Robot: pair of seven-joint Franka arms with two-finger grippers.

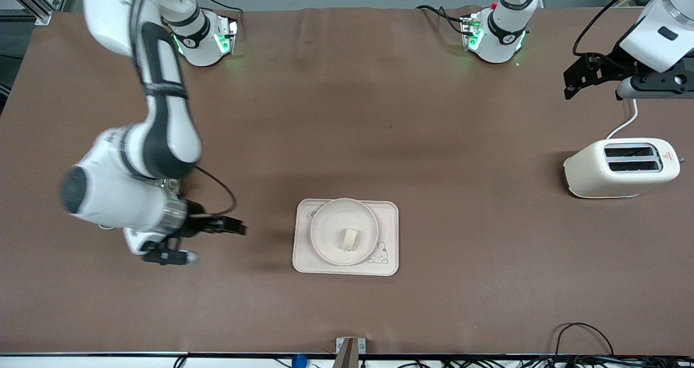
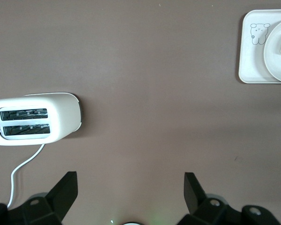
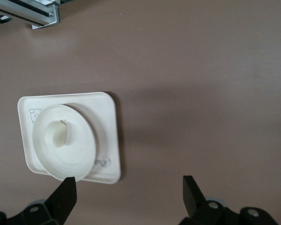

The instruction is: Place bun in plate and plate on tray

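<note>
Bun [image 1: 348,238] in plate [image 1: 325,238], plate on tray [image 1: 303,259]; right gripper [image 1: 230,228] nearest, alongside toward right arm's end, fingers spread, empty; left gripper [image 1: 576,81] parked open above toaster [image 1: 621,168].

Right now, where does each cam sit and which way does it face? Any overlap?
Front: high across the table, facing both bases; sees tray, plate, bun, toaster, both arms, right end effector, left end effector.
Left wrist: looks down past its open fingers at toaster, tray corner.
Right wrist: looks down past its open fingers at tray, plate, bun.
All three views share tray, plate, bun.
</note>
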